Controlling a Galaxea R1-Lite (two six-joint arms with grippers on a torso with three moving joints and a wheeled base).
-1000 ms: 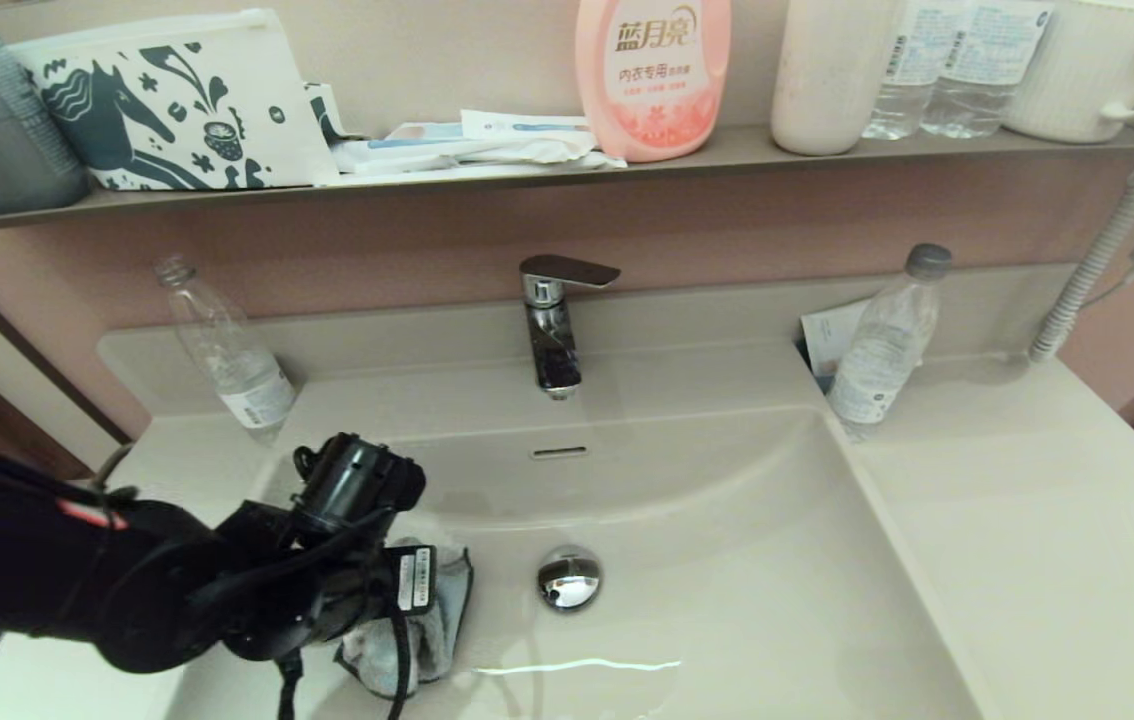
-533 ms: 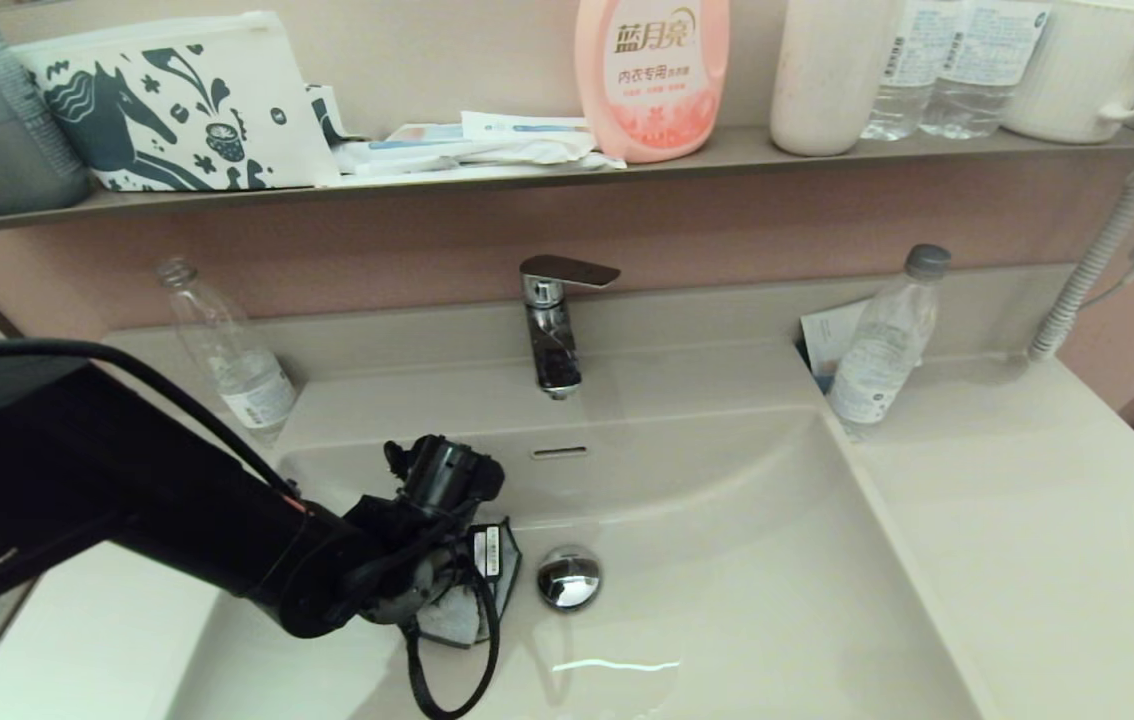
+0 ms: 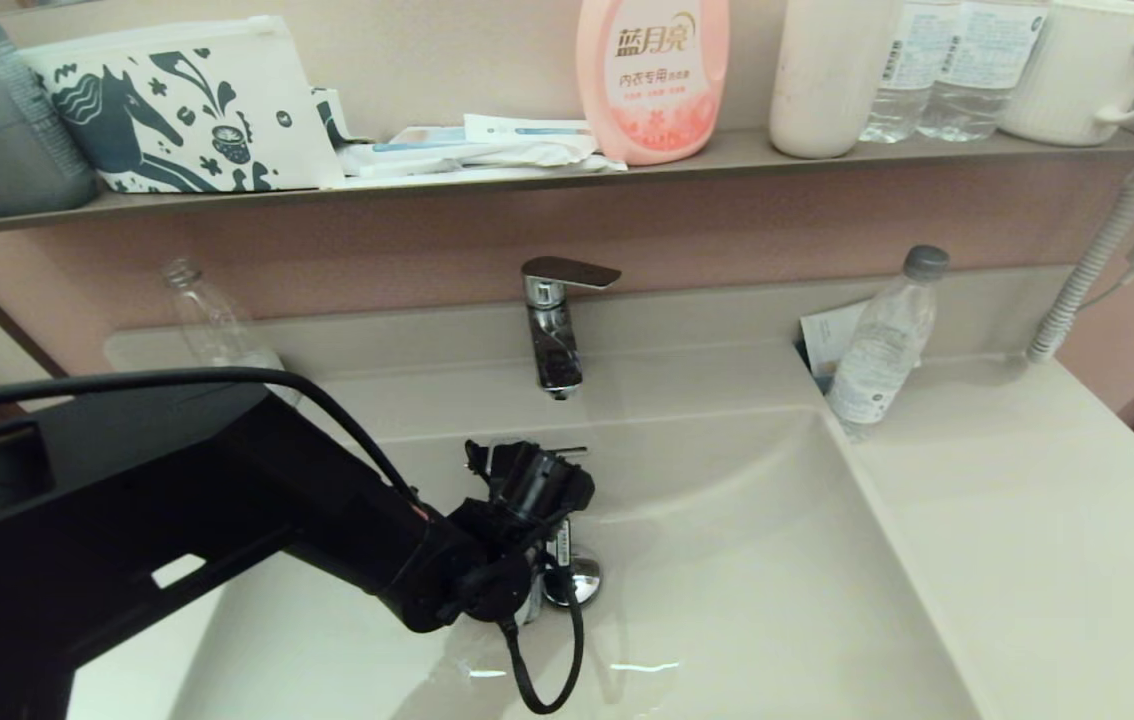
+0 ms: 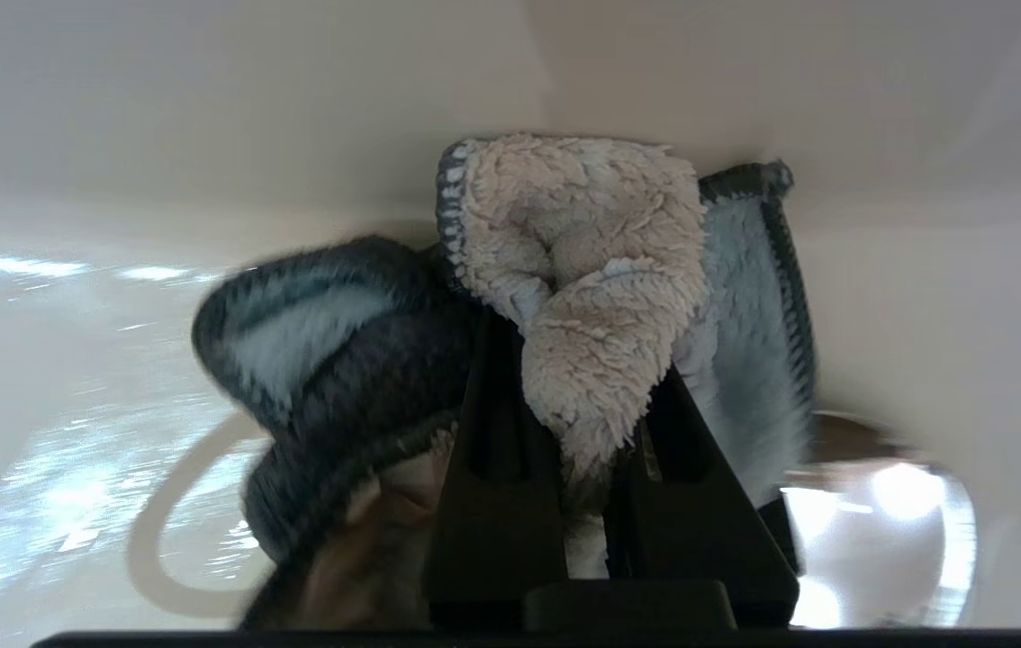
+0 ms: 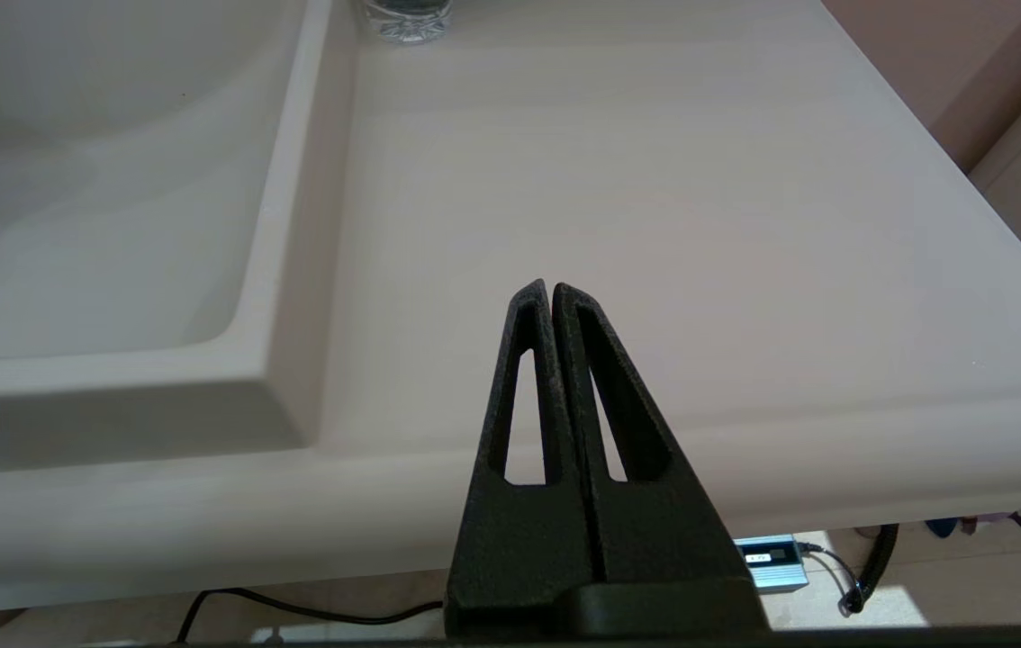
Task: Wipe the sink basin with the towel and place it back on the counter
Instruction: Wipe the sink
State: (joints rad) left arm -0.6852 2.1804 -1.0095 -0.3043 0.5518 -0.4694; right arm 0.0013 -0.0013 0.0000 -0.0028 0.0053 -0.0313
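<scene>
left end effector (image 4: 587, 396) pinches towel (image 4: 582, 297) between fingers.

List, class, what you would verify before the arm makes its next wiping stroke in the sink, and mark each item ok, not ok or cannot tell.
1. Left gripper clamped on the towel: ok.
2. Towel down inside the sink basin, not on the counter: ok.
3. Towel pressing on the basin floor: cannot tell.
4. Room beside the drain plug: not ok, gripper is right next to it.
5. Faucet above and behind the arm: ok.
6. Right gripper shut, parked above the counter's front edge: ok.
</scene>
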